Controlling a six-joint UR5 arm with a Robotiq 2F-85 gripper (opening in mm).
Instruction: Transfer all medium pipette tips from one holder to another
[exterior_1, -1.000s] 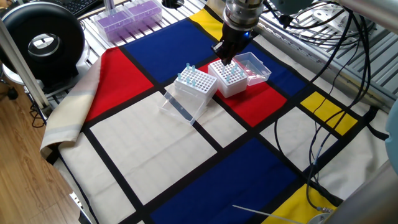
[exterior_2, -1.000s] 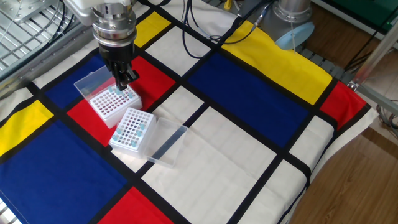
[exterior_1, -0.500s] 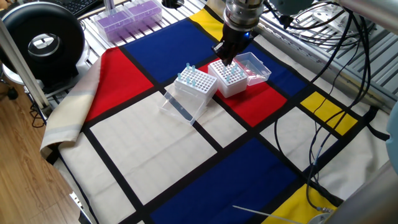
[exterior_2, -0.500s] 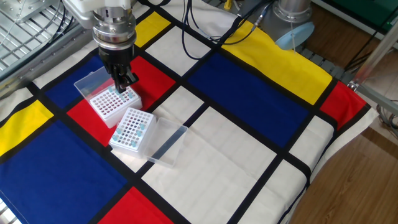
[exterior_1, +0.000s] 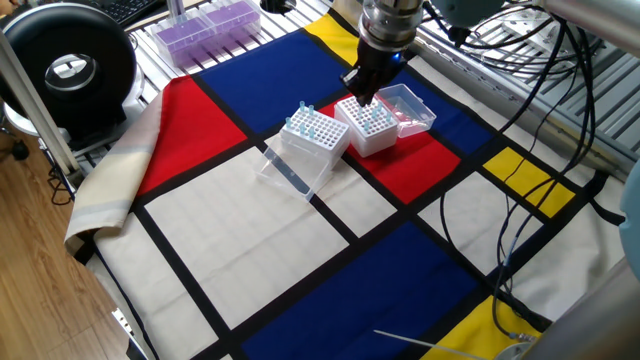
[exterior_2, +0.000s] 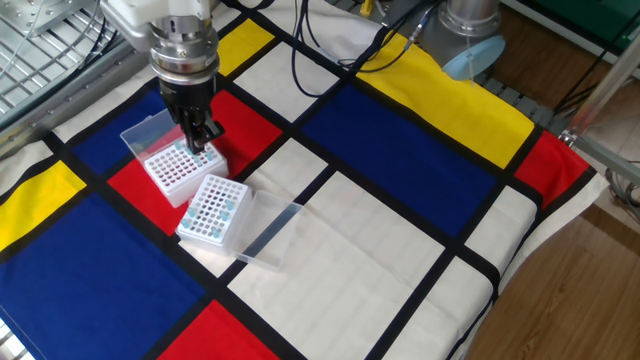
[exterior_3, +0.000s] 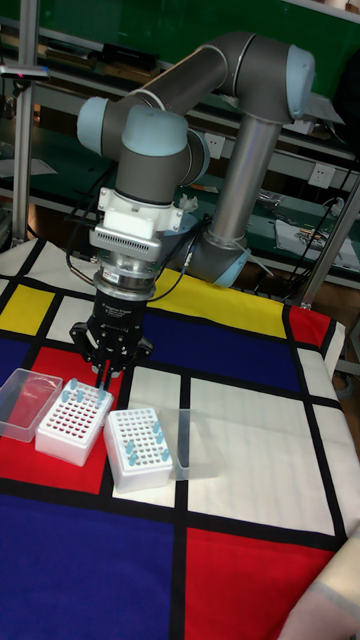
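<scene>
A table covered by a cloth (exterior_1: 250, 240) of red, blue, yellow and white blocks with black lines filled most of each frame. Two white racks sat side by side on it: one (exterior_1: 367, 125) on red near top centre, the other (exterior_1: 313, 138) just left. A clear lid (exterior_1: 408, 108) lay by the first, another (exterior_1: 290, 170) beside the second.
</scene>
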